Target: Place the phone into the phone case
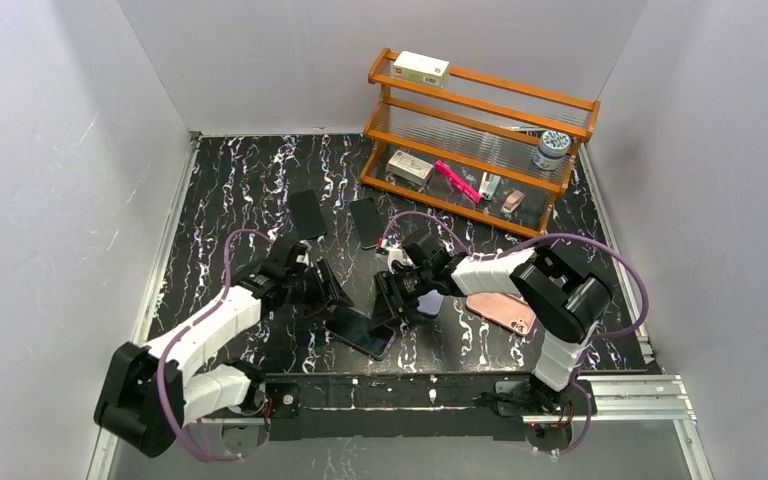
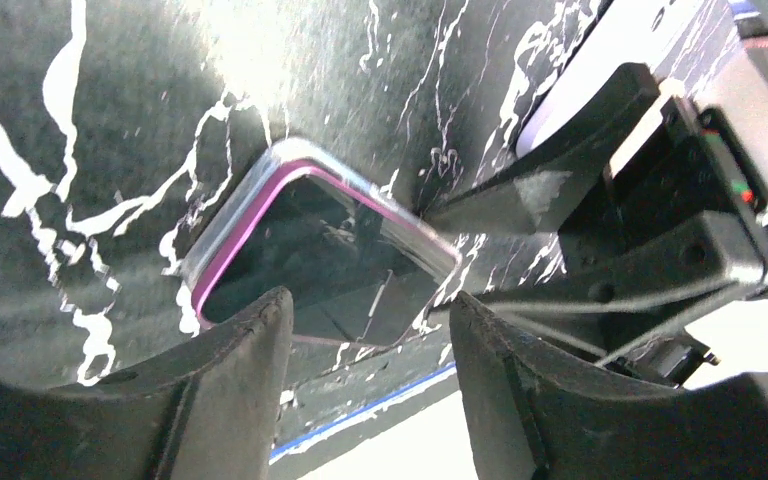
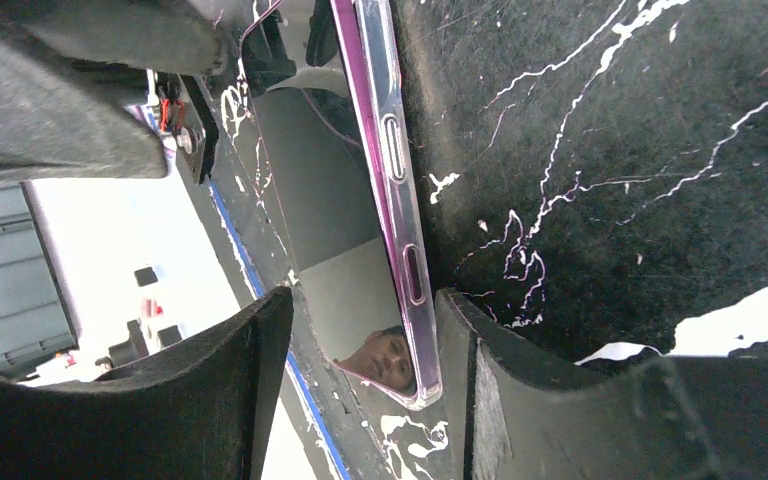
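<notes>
Magenta-rimmed phone: dark glossy screen, inside clear case.
Left fingers: apart, empty.
Right fingers: apart, empty.

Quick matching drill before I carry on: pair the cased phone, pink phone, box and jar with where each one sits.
Things:
1 cased phone
2 pink phone
3 box
4 jar

Places:
A rack, top shelf
B table, front centre
C table, front right
D rack, middle shelf, right end

Pairs: 1-B, 2-C, 3-A, 4-D
</notes>
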